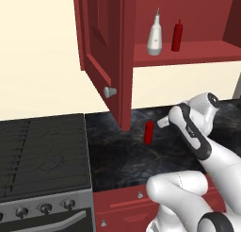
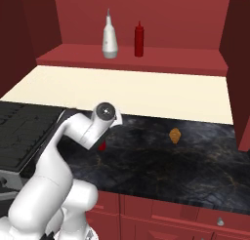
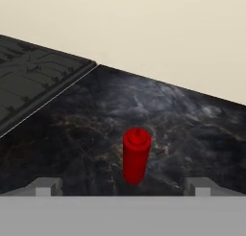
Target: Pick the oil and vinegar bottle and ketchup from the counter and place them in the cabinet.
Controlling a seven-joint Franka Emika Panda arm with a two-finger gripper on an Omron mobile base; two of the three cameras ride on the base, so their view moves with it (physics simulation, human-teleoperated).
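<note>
The ketchup (image 3: 136, 156), a stubby red bottle, stands upright on the dark counter (image 3: 192, 129), straight ahead of my gripper (image 3: 124, 187). The gripper is open, its two fingertips (image 3: 45, 186) set wide apart, a short way from the bottle and holding nothing. In the left base view the ketchup (image 1: 148, 132) stands just left of my hand, below the cabinet (image 1: 188, 54). A red sliver of the ketchup (image 2: 102, 146) peeks from under my arm. The oil and vinegar bottle (image 1: 155, 37) stands upright on the cabinet shelf (image 2: 146, 61).
A slim red bottle (image 1: 177, 36) with a pointed nozzle stands beside the pale bottle on the shelf. The cabinet door (image 1: 99, 37) hangs open over the counter's left part. A black stove (image 1: 42, 151) lies to the left. A small orange thing (image 2: 175, 134) sits on the counter to the right.
</note>
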